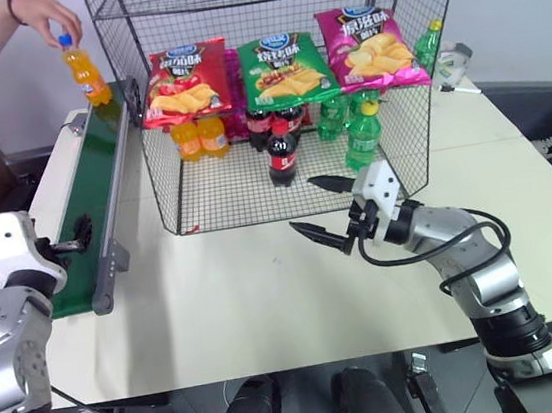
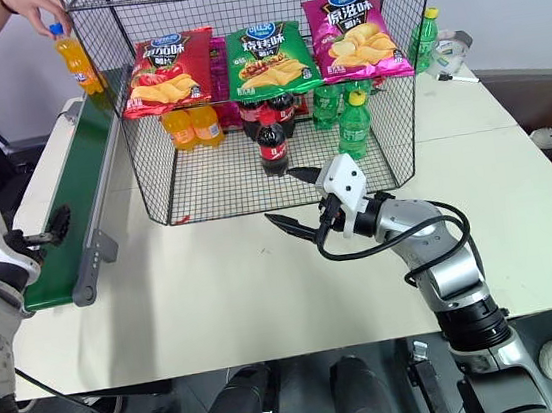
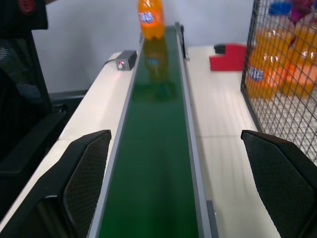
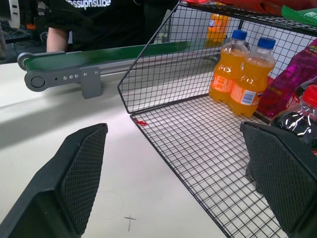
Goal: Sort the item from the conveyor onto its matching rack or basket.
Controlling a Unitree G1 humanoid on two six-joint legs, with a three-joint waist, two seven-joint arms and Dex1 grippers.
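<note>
Conveyor (image 1: 93,189) belt bare between left tool (image 3: 178,183) and orange bottle (image 1: 84,74).

bottle (image 1: 85,75): orange, blue cap | conveyor (image 1: 93,189): dark green | rack (image 1: 283,95): black mesh

Left arm's moving at the near left, wrist level, left gripper (image 3: 173,188) pointing straight ahead with its jaws spread wide and nothing between them. Right arm's bent in from the right, right gripper (image 1: 323,211) angled toward the left, fingers also wide apart and empty.
</note>
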